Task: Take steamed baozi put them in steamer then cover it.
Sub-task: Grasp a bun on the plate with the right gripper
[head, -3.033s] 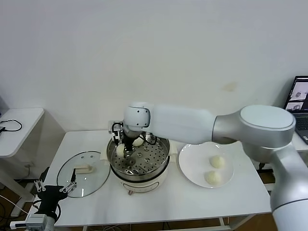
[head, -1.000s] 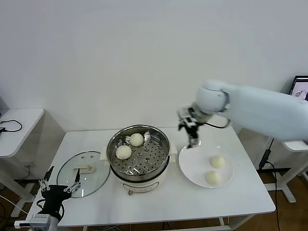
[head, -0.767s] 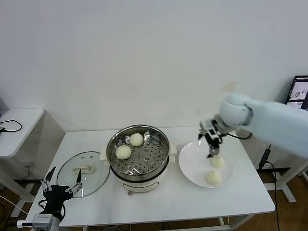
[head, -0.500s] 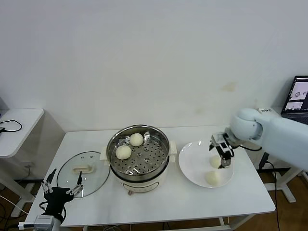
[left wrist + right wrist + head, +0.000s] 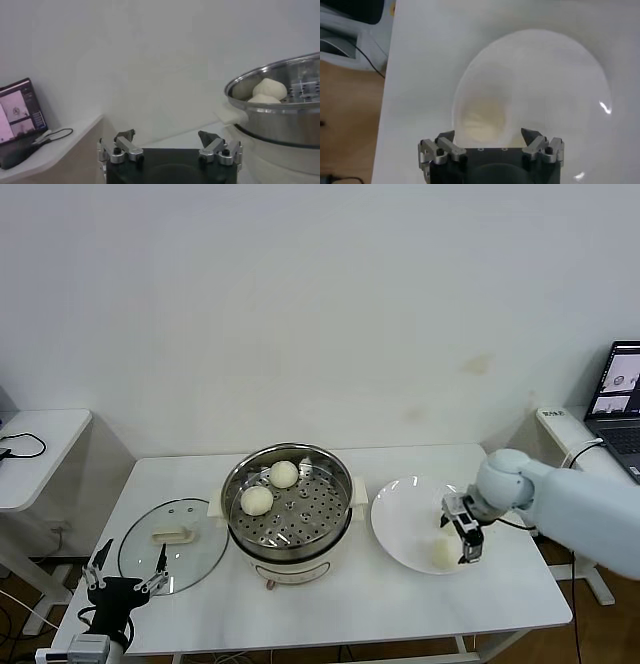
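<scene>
The right gripper [image 5: 467, 536] hangs with fingers apart over the plate [image 5: 400, 529], just beside a bun [image 5: 485, 119], likely to grasp it. Two buns [image 5: 258, 500] sit in the steamer [image 5: 288, 509] at about 10 o'clock. The lid [image 5: 173, 545] waits at its 9 o'clock. The left gripper [image 5: 170, 145] idles open, raised by the table edge. The fourth bun is hidden behind the right gripper.
</scene>
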Robot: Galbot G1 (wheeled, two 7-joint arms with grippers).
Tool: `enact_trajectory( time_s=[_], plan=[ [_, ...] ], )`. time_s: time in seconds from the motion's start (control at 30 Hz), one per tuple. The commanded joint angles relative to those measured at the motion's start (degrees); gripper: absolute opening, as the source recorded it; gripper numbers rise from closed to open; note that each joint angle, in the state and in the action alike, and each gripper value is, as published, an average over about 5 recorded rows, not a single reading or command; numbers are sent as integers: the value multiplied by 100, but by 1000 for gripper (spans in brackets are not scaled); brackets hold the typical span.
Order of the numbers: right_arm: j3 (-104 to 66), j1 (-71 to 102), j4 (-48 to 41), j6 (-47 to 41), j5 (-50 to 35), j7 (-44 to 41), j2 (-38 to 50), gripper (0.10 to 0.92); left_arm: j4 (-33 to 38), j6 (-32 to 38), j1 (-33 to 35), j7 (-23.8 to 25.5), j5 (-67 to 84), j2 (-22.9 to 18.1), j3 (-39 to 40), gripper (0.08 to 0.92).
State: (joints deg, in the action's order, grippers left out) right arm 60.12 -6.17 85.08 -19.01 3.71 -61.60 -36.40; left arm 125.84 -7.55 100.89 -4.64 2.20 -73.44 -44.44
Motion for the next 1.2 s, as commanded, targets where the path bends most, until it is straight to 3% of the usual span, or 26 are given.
enact_trajectory(
  time_s=[0.03, 0.37, 0.9, 1.2],
  plan=[
    [-248, 475, -330, 17, 181, 27, -314, 823, -28, 3, -12, 1, 7, 1, -12, 823],
    [-389, 456, -691, 23, 173, -35, -432, 806, -91, 3, -51, 0, 26, 18, -32, 823],
    [-458, 460, -783, -45, 135, -126, -468, 691, -69, -2, -48, -1, 28, -4, -23, 823],
    [-476, 294, -675, -73, 74, -193, -378, 584, -40, -6, -45, -4, 28, -3, -32, 823]
  ],
)
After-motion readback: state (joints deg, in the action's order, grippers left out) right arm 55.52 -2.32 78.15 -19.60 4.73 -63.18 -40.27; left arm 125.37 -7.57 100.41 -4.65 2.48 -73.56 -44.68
